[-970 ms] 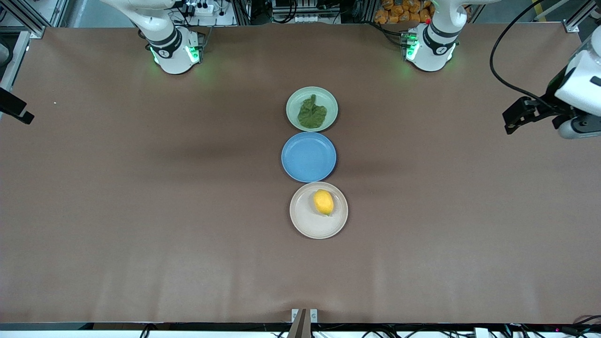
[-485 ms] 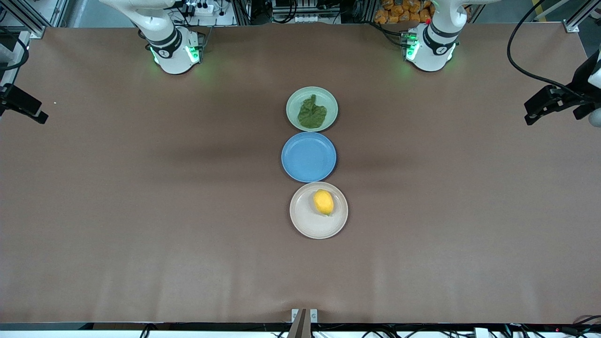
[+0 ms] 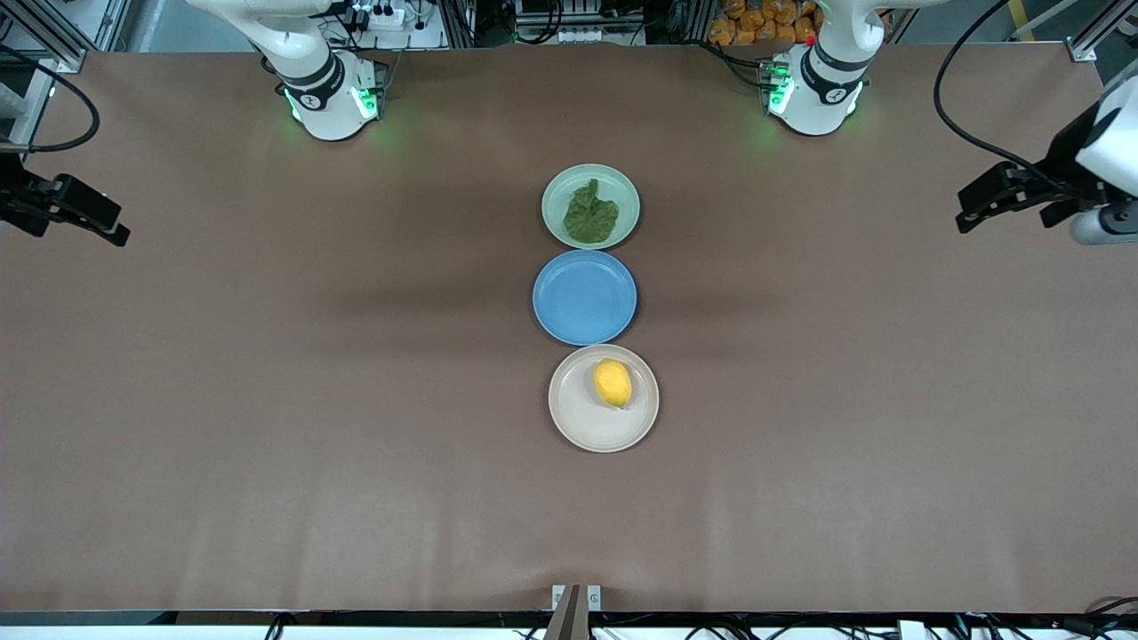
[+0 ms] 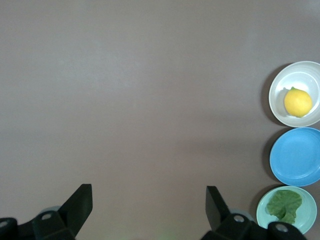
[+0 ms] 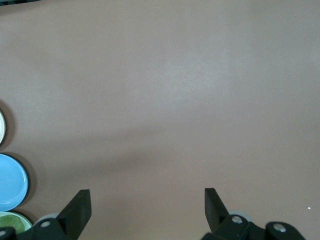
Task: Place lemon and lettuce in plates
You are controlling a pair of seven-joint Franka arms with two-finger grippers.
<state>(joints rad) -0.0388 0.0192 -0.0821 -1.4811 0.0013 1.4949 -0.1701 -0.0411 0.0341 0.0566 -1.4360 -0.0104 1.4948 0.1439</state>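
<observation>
Lemon [image 3: 613, 383] and lettuce [image 3: 590, 213] are plated. We hold both end effectors, L [image 4: 149, 201] and R [image 5: 147, 201], apart over desk's end edges; risk: lemon rolling if desk jolts.

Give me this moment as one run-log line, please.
lemon on beige plate | lettuce on mint plate | left gripper, right gripper open

The front camera looks down from high across the table [image 3: 267, 400], facing both arm bases. Each wrist camera looks straight down from well above the table, past its own gripper's fingers. All three views share the blue plate [image 3: 584, 297] [image 4: 296, 156] [image 5: 11, 182] at the table's middle.
</observation>
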